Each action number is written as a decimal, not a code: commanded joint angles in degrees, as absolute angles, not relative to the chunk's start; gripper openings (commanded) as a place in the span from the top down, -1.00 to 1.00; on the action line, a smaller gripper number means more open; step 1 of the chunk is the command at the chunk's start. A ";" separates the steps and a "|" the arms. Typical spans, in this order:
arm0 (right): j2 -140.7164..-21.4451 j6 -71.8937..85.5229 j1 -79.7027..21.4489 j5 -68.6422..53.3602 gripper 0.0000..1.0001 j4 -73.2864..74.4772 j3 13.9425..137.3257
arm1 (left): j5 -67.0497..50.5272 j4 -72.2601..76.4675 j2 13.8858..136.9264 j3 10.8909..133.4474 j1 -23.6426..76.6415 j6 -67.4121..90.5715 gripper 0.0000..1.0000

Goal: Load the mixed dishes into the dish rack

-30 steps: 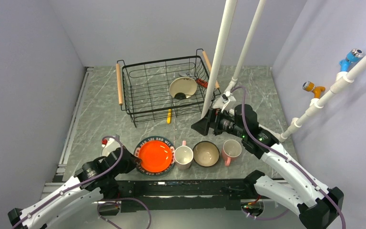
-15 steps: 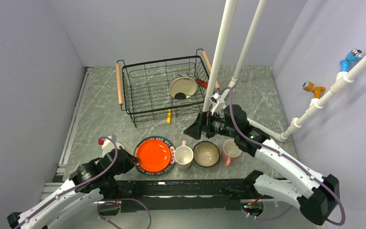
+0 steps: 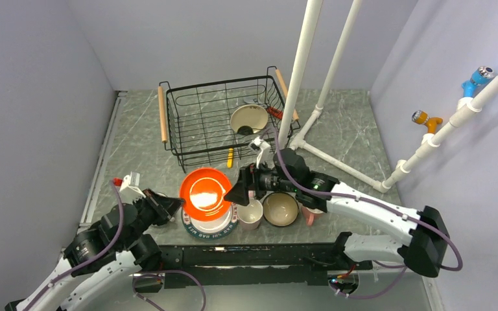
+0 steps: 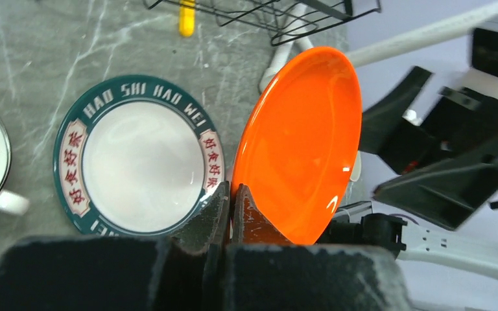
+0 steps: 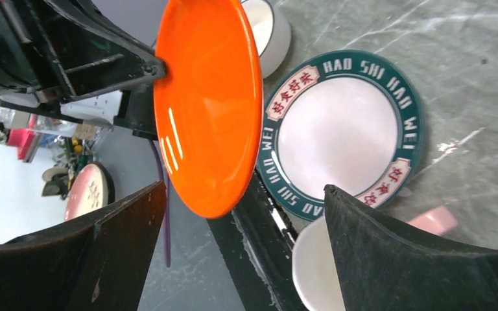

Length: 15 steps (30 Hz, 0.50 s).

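Left gripper (image 4: 232,207) pinches the rim of the glossy orange dish (image 4: 298,142), held tilted above the round, dark-rimmed plate (image 4: 130,91). Right gripper (image 5: 244,194) gapes, its flat black jaws wide apart beside the dish.

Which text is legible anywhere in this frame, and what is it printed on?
"HAO SHI HAO WEI": white letters on the dark rim of the big plate, repeated opposite, partly hidden.
Red Chinese characters on the rim's cream panels: 好食好味.
No other readable text.

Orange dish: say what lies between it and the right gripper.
Nothing. The right wrist view shows only open air between the orange dish and the open right gripper; the left gripper pinches its rim.
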<state>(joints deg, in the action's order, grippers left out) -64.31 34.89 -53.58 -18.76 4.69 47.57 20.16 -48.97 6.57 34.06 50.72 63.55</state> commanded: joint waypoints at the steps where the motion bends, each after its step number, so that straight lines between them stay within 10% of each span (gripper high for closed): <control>1: -67.57 37.01 -55.00 -20.47 -0.78 -1.35 51.80 | 17.50 -41.56 8.13 37.90 50.90 55.59 1.00; 6: -68.57 38.44 -55.11 -21.95 -0.53 -3.21 51.60 | 14.34 -39.19 9.97 37.80 50.92 53.39 1.00; 15: -69.12 42.98 -55.11 -22.73 0.85 -7.24 48.81 | 14.14 -38.50 11.27 36.84 50.90 53.21 1.00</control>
<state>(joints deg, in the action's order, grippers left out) -69.23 40.58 -54.92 -22.20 -2.00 49.36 14.22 -42.13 10.09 36.27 50.72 54.46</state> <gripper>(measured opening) 0.207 0.023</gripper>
